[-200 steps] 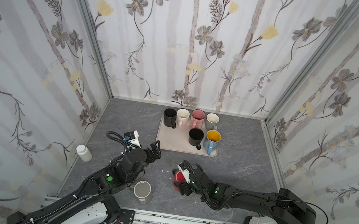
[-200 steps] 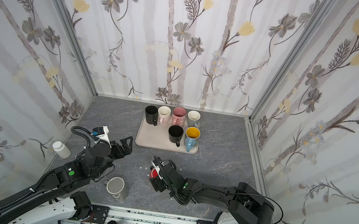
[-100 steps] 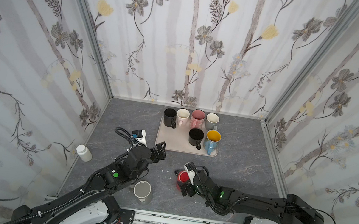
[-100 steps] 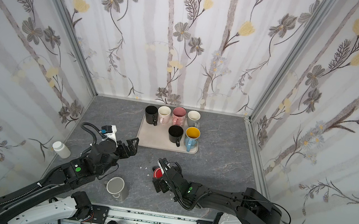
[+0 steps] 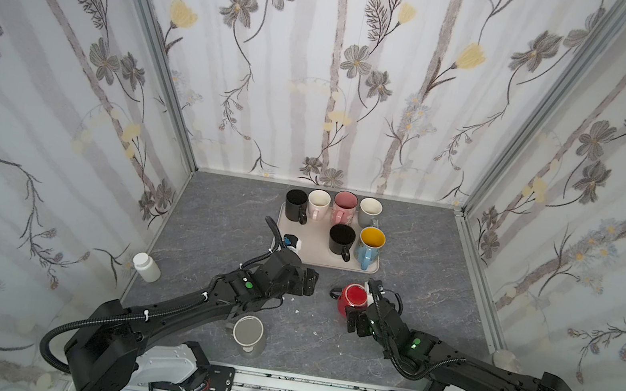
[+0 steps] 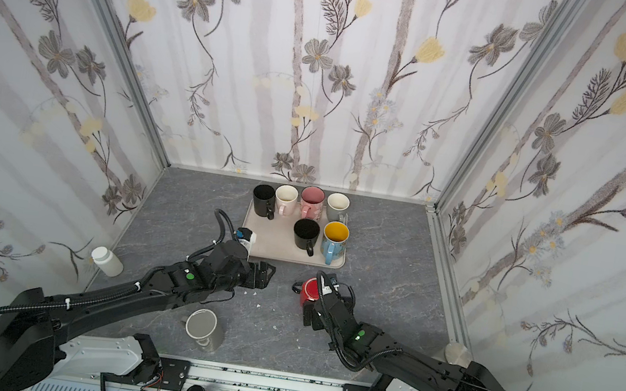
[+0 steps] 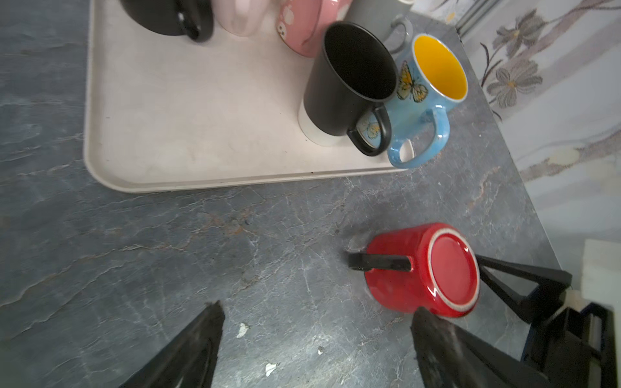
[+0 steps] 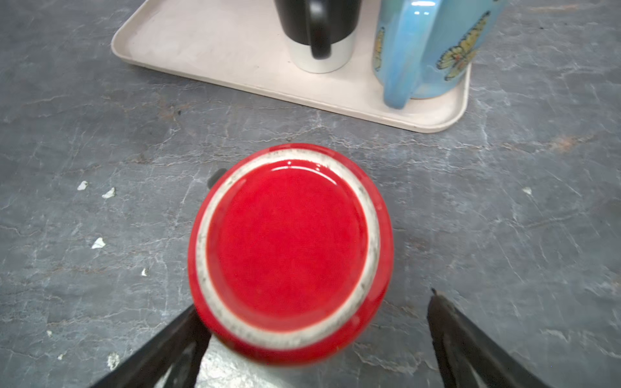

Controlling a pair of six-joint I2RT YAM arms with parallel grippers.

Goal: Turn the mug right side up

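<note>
One red mug [image 5: 354, 298] stands base-up on the tabletop [image 5: 213, 232].
In both top views it sits just before the tray [image 5: 315, 253] of six upright mugs [image 5: 342, 236], left end effector [image 5: 310, 282] spread wide beside it, right end effector [image 5: 354, 321] at its front right. Left wrist view: tabletop shows between the fingers [image 7: 201, 339]. Right wrist view: fingers [image 8: 453, 336] set wide, mug base just ahead.
</note>
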